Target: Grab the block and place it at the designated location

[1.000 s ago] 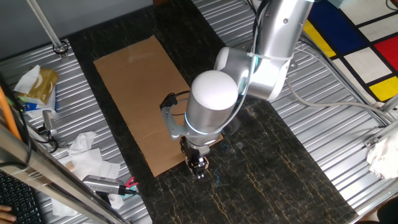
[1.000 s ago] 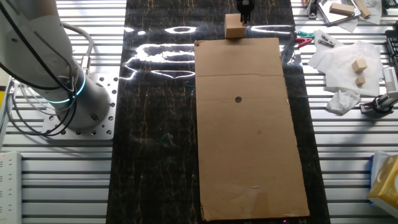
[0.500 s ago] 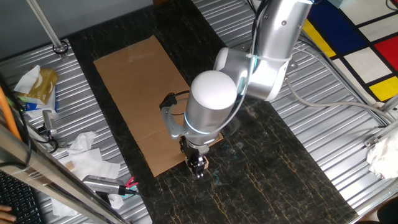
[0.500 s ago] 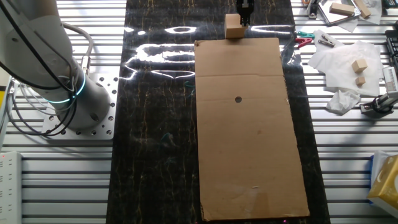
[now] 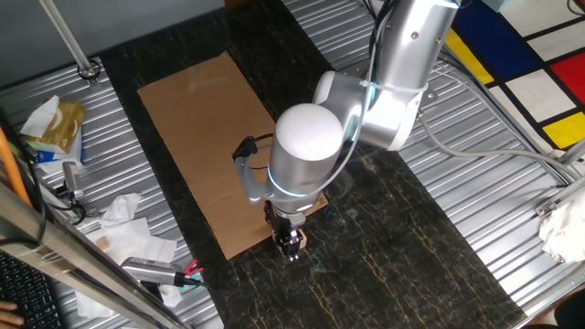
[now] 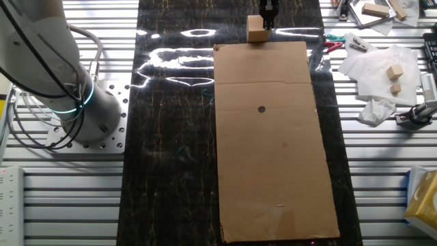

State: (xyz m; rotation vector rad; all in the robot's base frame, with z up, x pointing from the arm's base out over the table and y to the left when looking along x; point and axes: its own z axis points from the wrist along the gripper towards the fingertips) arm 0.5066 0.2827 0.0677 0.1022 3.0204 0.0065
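The block (image 6: pixel 257 29), a small pale wooden cube, rests on the dark tabletop just past the far short edge of the cardboard sheet (image 6: pixel 273 164). The designated location (image 6: pixel 262 109), a small black dot, lies on that sheet, well short of the block. My gripper (image 6: pixel 270 14) hangs at the top edge of this view, close beside the block's right side; contact cannot be judged. From the other side, the gripper (image 5: pixel 291 243) points down at the sheet's near corner, and the arm hides the dot but not all of the block. The gap between the fingers is too small to read.
White paper scraps (image 6: pixel 374 68) with two small wooden cubes (image 6: pixel 394 72) lie on the ribbed metal right of the sheet, with tools and clutter (image 5: pixel 137 256) nearby. The robot base (image 6: pixel 75 102) stands left of the dark strip.
The arm's elbow has shifted slightly left in one fixed view. The gripper tip and the block sit almost where they were.
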